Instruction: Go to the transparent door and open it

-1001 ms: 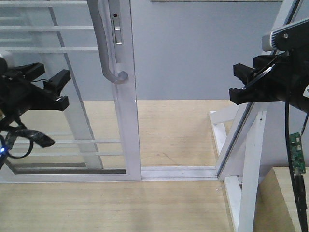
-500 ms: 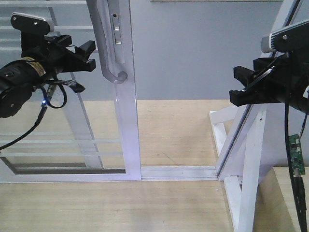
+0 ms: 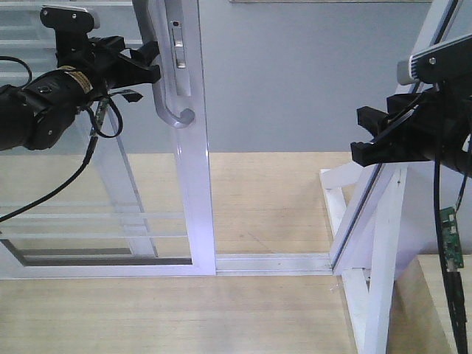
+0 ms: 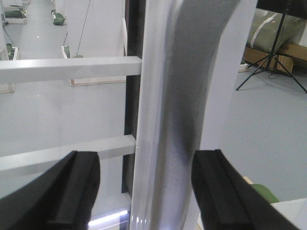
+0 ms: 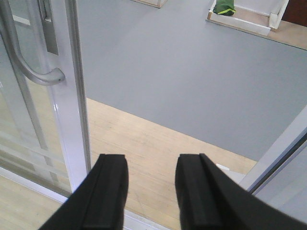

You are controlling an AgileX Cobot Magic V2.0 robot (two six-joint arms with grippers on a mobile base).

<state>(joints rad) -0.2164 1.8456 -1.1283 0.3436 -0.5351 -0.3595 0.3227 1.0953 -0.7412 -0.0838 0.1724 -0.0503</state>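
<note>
Transparent door [image 3: 193,192]: fills the left half of the front view; clear glass, thin white bars, glossy white frame; upright on the floor track [image 3: 273,263], well apart from the post on the right.
Wooden floor [image 3: 265,199]: pale boards either side of the track, grey floor beyond.
Slanted white post [image 3: 383,243]: leans at the right edge, behind the right arm.
Pull handle [image 3: 168,88]: long, grey-white, curved at its lower end; mounted on the door's right stile.
Left gripper [image 3: 146,63]: raised to the handle's lower part; jaws spread wide, the handle [image 4: 187,96] between the two black fingers [image 4: 72,187], a gap showing on each side.
Right gripper [image 3: 365,134]: near the post, far from the door; jaws apart, nothing between them.
Green circuit board [image 3: 451,236]: hangs on a cable below the right arm.
</note>
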